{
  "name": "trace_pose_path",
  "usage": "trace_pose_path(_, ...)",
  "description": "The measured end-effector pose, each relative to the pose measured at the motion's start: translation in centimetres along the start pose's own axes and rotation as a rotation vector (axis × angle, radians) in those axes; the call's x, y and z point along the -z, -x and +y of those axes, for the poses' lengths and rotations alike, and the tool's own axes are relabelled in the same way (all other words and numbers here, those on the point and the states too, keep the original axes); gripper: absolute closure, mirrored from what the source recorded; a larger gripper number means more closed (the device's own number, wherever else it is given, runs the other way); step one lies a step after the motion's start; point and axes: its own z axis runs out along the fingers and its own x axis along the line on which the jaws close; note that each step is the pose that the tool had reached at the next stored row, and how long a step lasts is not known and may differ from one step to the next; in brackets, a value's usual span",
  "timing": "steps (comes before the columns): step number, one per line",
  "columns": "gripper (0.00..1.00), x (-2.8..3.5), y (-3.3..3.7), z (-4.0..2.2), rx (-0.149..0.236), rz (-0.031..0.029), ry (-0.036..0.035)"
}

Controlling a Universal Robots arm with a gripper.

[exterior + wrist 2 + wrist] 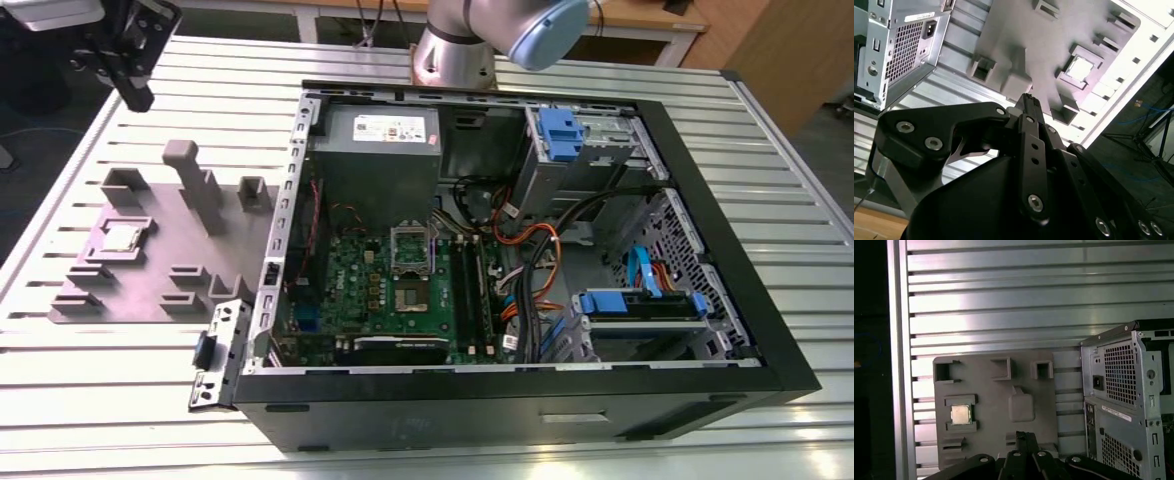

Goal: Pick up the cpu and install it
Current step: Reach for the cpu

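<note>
Silver-grey thin square cpu (124, 237) lies in a recess of the grey plastic fixture plate (167, 245), probably light, stiff, delicate, best pinched by opposite edges; the black gripper (1021, 436) hovers above, fingers together, empty.

The counter (120, 400) is built of ribbed bare metal with a bright sheen. The tray (147, 285) is moulded in matt grey plastic. The cpu (122, 236) is topped with smooth, pale silvery metal. The pincer (1030, 100) is finished in matt black.
</note>
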Motion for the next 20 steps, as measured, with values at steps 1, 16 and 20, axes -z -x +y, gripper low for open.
trace_pose_path(1,0.89,-0.05,-0.08,-0.01,0.000,0.0000,0.0000)
trace_pose_path(16,0.89,-0.14,-5.45,-0.42,0.000,0.0000,0.0000)
trace_pose_path(20,0.89,-0.16,-7.27,-0.56,0.000,0.0001,0.0001)
